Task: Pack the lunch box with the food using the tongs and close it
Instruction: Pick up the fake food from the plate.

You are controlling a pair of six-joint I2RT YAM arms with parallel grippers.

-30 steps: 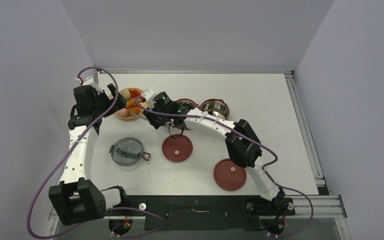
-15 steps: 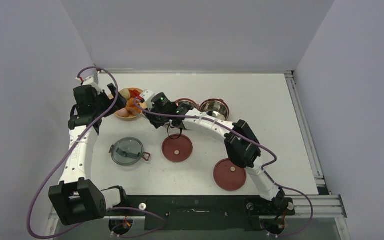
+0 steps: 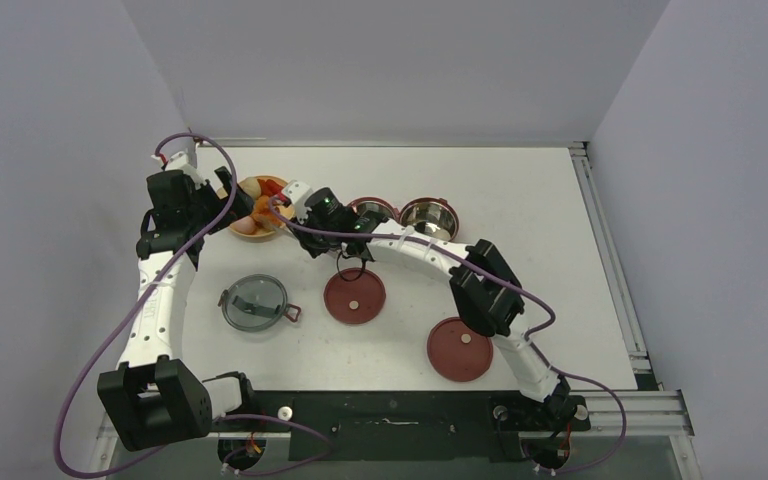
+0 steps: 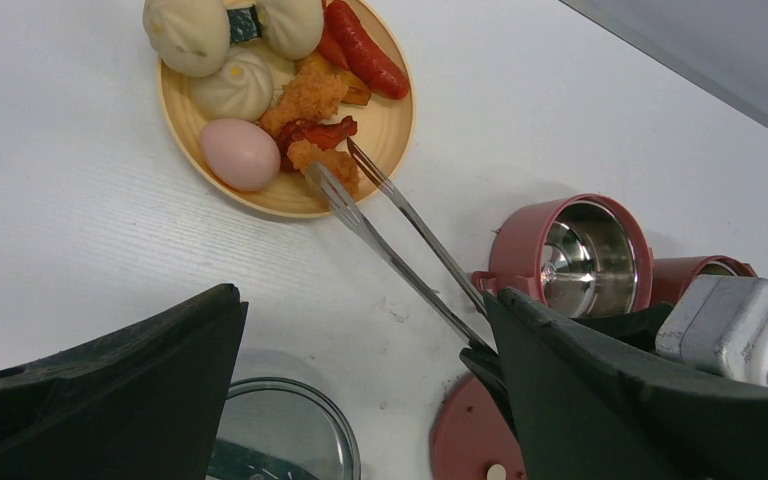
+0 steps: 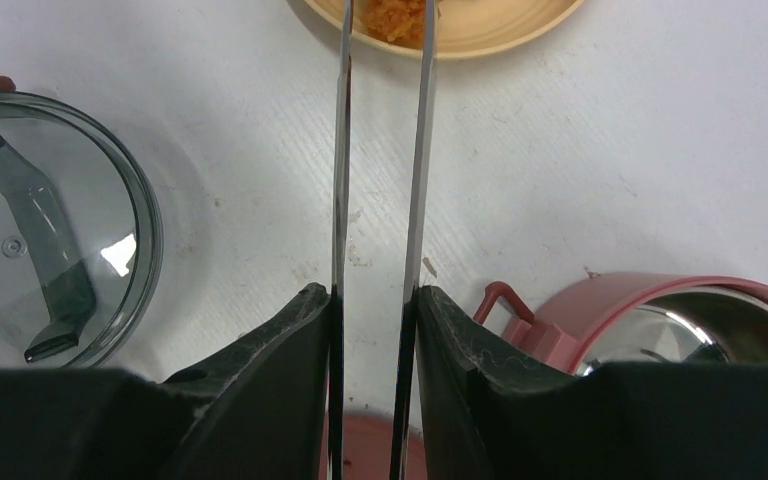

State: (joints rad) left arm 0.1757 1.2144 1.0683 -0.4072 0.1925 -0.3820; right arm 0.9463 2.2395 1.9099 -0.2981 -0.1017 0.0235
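My right gripper (image 5: 372, 295) is shut on the silver tongs (image 5: 341, 150), one finger pressing each arm. The tong tips reach onto the yellow plate (image 4: 385, 110) and pinch an orange-brown fried piece (image 4: 332, 160) of the food. More food lies on the plate: a pinkish egg (image 4: 240, 153), pale buns and red sausages. An open maroon lunch box container (image 4: 572, 250) with a steel inside stands to the right of the tongs, with a second one (image 3: 430, 215) beyond it. My left gripper (image 4: 360, 295) hangs open and empty above the table near the plate.
The grey translucent top lid (image 3: 254, 302) lies in front of the plate. Two flat maroon disc lids (image 3: 354, 296) (image 3: 460, 348) lie nearer the arm bases. The left wall stands close beside the left arm.
My right gripper has squeezed the tongs narrower. The left arm has not moved.
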